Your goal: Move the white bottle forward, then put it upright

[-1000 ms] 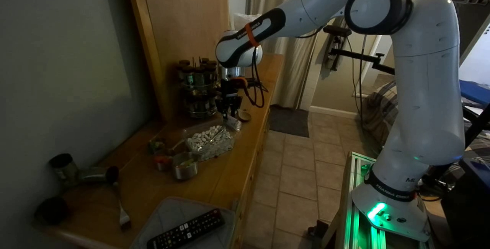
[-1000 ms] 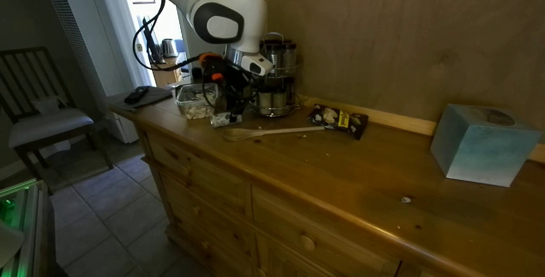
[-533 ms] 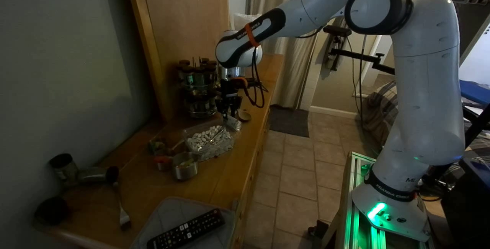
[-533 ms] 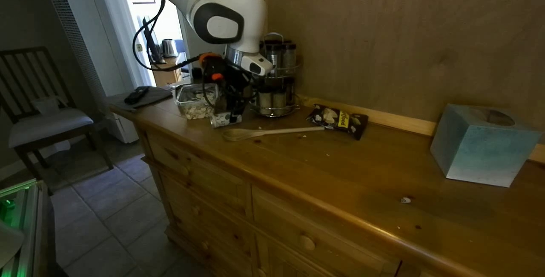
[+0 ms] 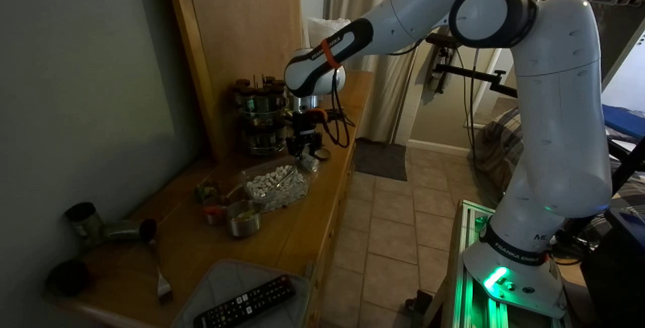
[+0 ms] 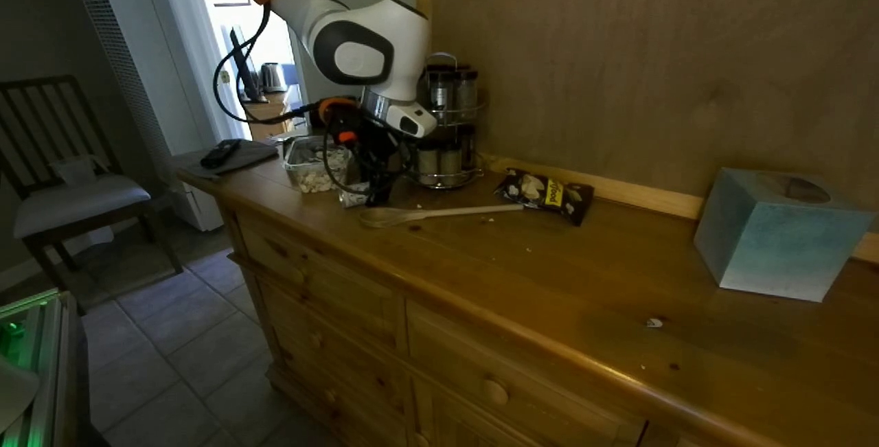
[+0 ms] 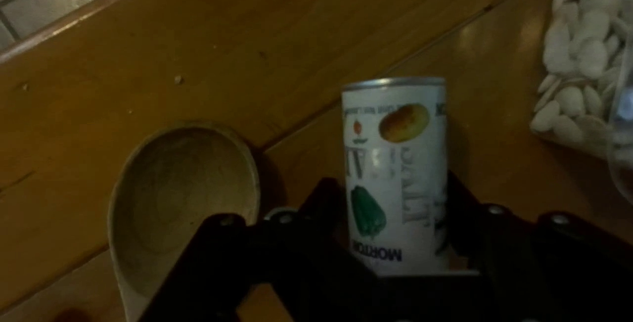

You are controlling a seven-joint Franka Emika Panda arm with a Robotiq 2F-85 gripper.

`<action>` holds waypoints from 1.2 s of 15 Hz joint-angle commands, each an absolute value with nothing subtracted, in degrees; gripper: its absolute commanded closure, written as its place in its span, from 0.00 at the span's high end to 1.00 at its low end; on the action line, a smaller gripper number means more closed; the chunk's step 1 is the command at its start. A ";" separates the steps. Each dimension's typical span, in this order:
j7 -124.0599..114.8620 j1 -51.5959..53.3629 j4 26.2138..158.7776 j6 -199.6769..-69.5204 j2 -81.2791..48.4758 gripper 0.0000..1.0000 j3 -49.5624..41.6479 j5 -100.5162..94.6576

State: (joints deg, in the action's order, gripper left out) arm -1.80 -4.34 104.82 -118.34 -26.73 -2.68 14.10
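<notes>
The white bottle is a small white can with a metal end and printed vegetables. It shows best in the wrist view, lying on its side. In both exterior views it lies on the wooden counter next to the seed tub, partly hidden by my gripper. My gripper has one black finger along each side of the bottle, and both fingers appear to touch it. The bottle's near end is hidden behind the gripper. I cannot tell whether the bottle is lifted off the counter.
A clear tub of white seeds stands beside the bottle. A wooden spoon lies on its other side. A spice rack stands behind, near the wall. A dark snack bag and a tissue box are farther along the counter.
The arm and gripper have come down lower, so the gripper now covers more of the bottle. The bottle has hardly moved.
</notes>
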 commanded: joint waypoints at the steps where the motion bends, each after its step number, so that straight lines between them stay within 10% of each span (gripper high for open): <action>1: -2.43 -5.26 104.60 -115.90 -27.21 0.55 -2.02 15.26; 18: -1.24 -9.93 100.75 -105.68 -27.40 0.63 -2.65 21.54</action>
State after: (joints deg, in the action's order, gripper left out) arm -1.85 -8.33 103.10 -108.52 -26.48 -2.91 18.44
